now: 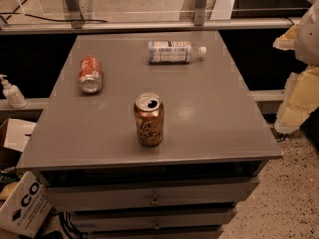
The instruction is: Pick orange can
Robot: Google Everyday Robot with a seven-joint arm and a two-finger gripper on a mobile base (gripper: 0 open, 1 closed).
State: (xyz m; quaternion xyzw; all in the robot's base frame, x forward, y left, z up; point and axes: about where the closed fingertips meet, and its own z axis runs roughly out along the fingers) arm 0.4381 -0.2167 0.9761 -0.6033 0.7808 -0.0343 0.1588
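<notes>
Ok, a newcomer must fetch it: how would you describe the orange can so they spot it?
On the grey cabinet top, with the hand off to its right, look near the front edge. The orange can stands upright there, coppery with dark script; the redder can and the bottle lie on their sides farther back.

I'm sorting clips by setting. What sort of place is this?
Probably a lab or workshop: a grey drawer cabinet holding the orange can, cardboard boxes beside it, a speckled floor. The gripper is at the right edge.

Upright orange can [148, 119], front of table [214, 108]
</notes>
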